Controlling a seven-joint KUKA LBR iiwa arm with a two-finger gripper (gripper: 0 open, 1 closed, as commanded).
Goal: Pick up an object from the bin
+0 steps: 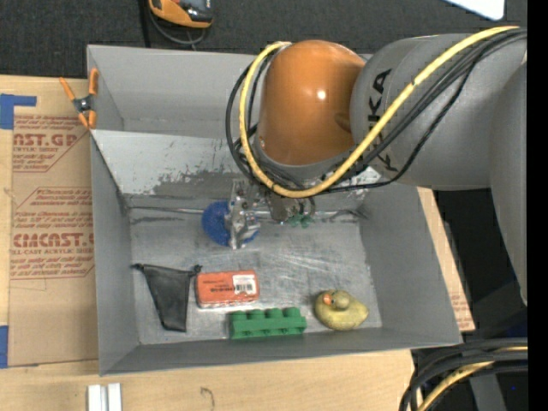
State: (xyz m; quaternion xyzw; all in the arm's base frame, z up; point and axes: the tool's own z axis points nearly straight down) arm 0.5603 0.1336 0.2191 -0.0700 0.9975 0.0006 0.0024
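Five loose things can be told apart in the grey metal bin (pixel 111 229), one of each kind. One blue round thing (pixel 214 223) lies on the floor near the far wall, partly covered. One black limp pointed piece (pixel 171 296) lies toward the front left corner. One orange flat box (pixel 227 288) with a white label sits just right of it. One green toothed block (pixel 266 323) lies along the front edge, and one yellow rubber duck (pixel 340 310) rests just beside it, toward the front right corner. One small green bit (pixel 300 221) shows by the far wall, too hidden to name
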